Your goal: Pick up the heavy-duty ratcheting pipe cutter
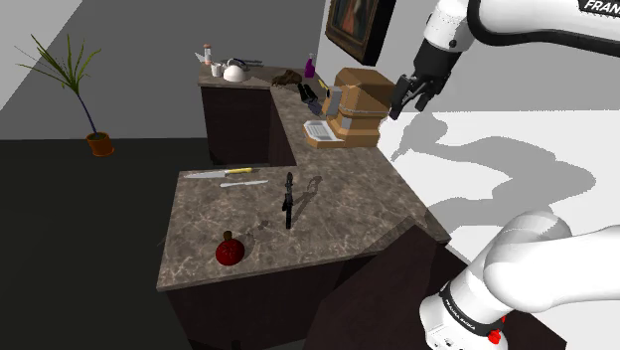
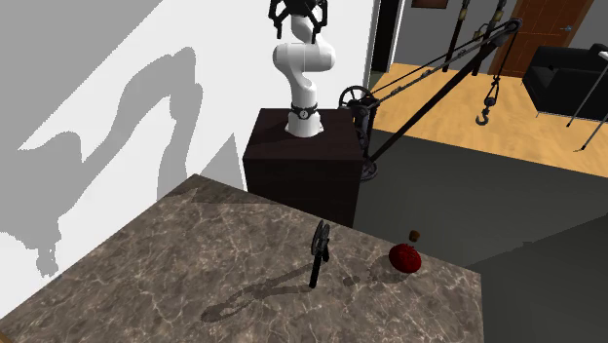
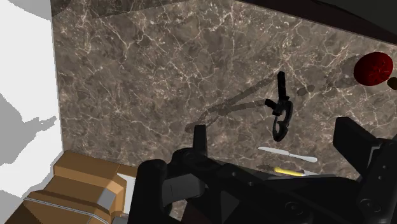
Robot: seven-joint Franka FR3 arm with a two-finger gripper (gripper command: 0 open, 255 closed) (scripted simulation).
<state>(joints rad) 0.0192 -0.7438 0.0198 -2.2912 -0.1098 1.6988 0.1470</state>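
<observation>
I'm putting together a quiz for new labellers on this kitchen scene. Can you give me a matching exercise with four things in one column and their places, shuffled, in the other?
Things:
1. black pipe cutter
2. dark red round thing
3. white kettle
4. potted plant

Places:
A. on the dark floor
B. middle of the near marble counter
C. on the far counter section
D. near counter's front corner, at the shoulder view's lower left

Pairs: 1-B, 2-D, 3-C, 4-A
</observation>
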